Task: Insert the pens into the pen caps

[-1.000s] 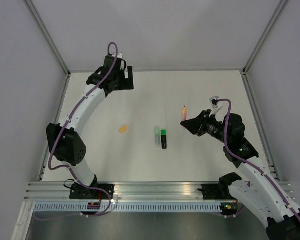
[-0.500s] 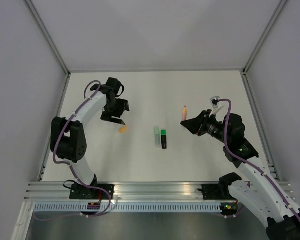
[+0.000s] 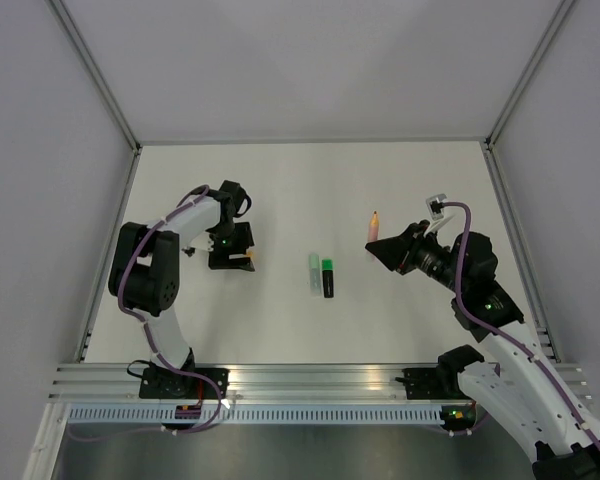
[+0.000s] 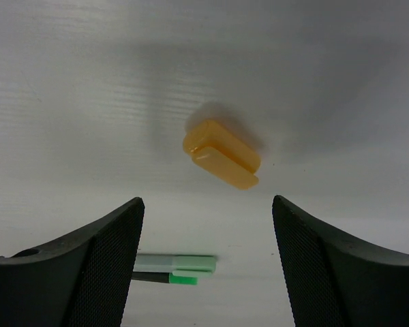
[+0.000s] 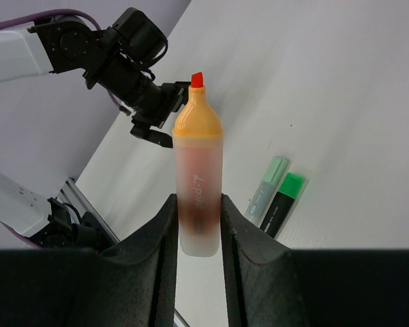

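Note:
My right gripper (image 3: 385,250) is shut on the salmon orange pen (image 5: 198,178), held off the table with its red tip up; it also shows in the top view (image 3: 374,227). The orange cap (image 4: 221,154) lies on the table between and just ahead of my open left fingers (image 4: 116,259); in the top view the left gripper (image 3: 230,258) sits over the cap (image 3: 248,258). The mint green pen (image 3: 314,272) and the black and bright green pen (image 3: 328,278) lie side by side mid-table, with their caps on.
Grey walls and an aluminium frame (image 3: 110,100) bound the white table (image 3: 310,190). A metal rail (image 3: 310,385) runs along the near edge by the arm bases.
My left gripper has swung from the far left corner down onto the orange cap. My right gripper has held the orange pen almost still, shifting slightly right.

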